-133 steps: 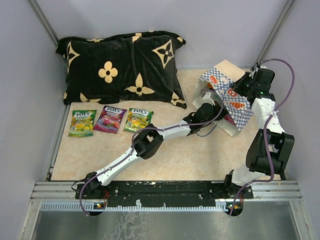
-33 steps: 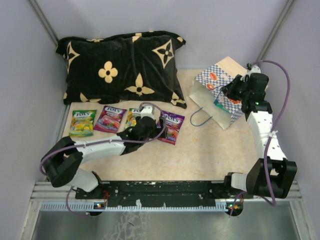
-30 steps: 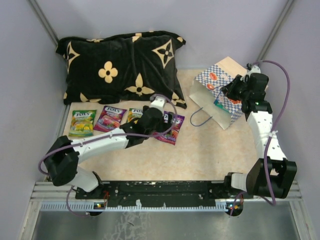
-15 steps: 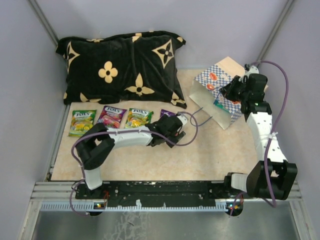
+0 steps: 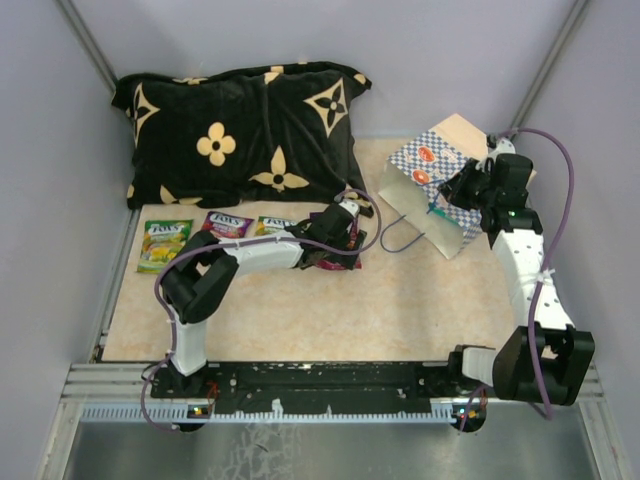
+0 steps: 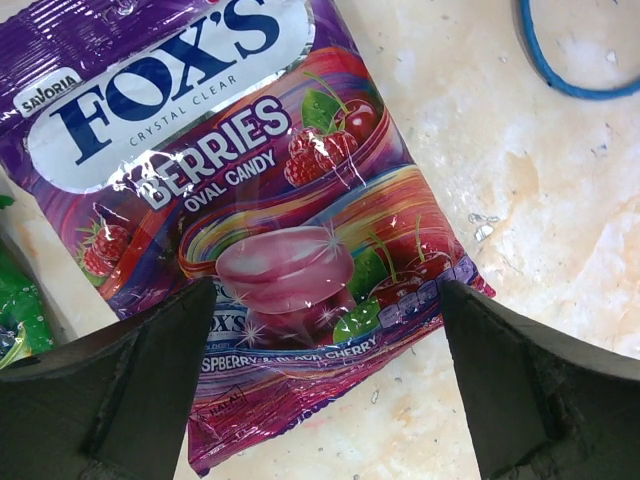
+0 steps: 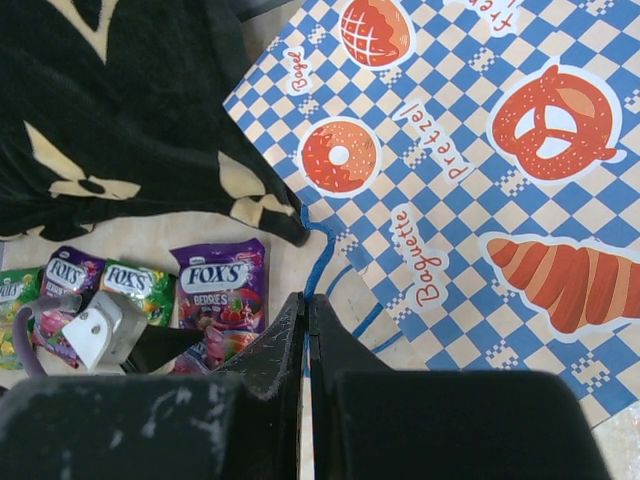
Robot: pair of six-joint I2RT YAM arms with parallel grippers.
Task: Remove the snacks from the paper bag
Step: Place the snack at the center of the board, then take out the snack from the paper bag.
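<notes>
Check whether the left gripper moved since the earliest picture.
Yes, leftward: the left gripper was right of the cushion, now below its corner.

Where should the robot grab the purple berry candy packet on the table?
The purple packet lies flat, so probably come straight down and pinch its thin sealed bottom edge, near the corner over bare table; the green packet crowds the other side.

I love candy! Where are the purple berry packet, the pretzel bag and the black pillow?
purple berry packet [image 6: 250, 225]: left wrist view, middle of its front.
paper bag [image 7: 470, 170]: right wrist view, its checkered side.
black pillow [image 5: 250, 120]: top view, its middle.
</notes>
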